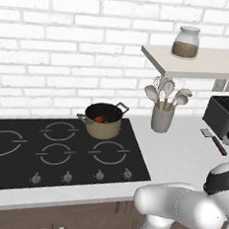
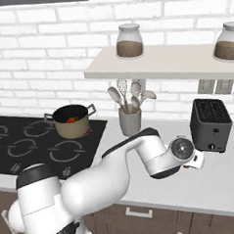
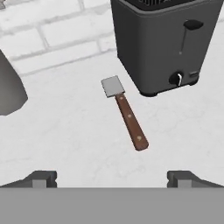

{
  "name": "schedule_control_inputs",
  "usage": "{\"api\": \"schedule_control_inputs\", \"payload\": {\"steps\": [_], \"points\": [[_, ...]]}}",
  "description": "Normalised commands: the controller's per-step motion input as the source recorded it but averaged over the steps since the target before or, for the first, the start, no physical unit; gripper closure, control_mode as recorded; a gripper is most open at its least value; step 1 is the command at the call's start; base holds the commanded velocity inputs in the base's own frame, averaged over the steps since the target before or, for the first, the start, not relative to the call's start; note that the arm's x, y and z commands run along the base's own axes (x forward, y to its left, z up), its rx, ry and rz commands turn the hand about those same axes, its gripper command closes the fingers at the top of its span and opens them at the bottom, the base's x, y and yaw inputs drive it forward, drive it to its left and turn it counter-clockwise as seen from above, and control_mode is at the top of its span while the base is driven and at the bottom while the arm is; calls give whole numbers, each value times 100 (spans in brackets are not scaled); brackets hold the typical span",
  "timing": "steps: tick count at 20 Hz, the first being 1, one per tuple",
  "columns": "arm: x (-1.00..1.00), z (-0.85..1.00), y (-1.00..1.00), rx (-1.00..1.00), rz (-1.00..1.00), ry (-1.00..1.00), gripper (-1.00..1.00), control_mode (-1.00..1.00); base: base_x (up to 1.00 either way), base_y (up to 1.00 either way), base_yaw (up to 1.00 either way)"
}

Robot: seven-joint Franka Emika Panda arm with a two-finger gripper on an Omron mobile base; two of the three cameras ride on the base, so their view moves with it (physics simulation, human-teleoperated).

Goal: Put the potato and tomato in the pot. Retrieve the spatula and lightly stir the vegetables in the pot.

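Observation:
The tan pot (image 1: 104, 124) stands on the back right burner of the cooktop, also seen in the right base view (image 2: 71, 122). A red-orange tomato (image 1: 99, 118) lies inside it; the potato is hidden from me. The spatula (image 3: 125, 112), a small steel blade on a brown wooden handle, lies flat on the white counter just in front of the toaster, and shows in the left base view too (image 1: 214, 141). My gripper (image 3: 113, 178) hovers above the counter, open, with the spatula ahead of its fingertips (image 3: 43, 178) and nothing between them.
A black toaster (image 3: 166, 43) stands right behind the spatula. A grey utensil cup (image 1: 162, 118) with spoons and a whisk sits between pot and toaster. Above is a shelf (image 2: 160, 67) holding glass jars (image 2: 129, 40). The cooktop (image 1: 12, 166) lies to the left.

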Motion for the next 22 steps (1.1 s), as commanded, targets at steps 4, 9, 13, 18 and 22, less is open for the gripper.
{"api": "schedule_control_inputs", "payload": {"steps": [4,9,13,18,22], "points": [[34,-35,-9,0,5,7,-100,-100,0,0,0],[17,-20,-22,0,6,12,-100,-100,0,0,0],[2,-20,-25,0,7,7,-100,-100,0,0,0],[9,-36,-11,0,9,3,-100,-100,0,0,0],[33,-36,0,0,11,2,-100,-100,0,0,0]]}}
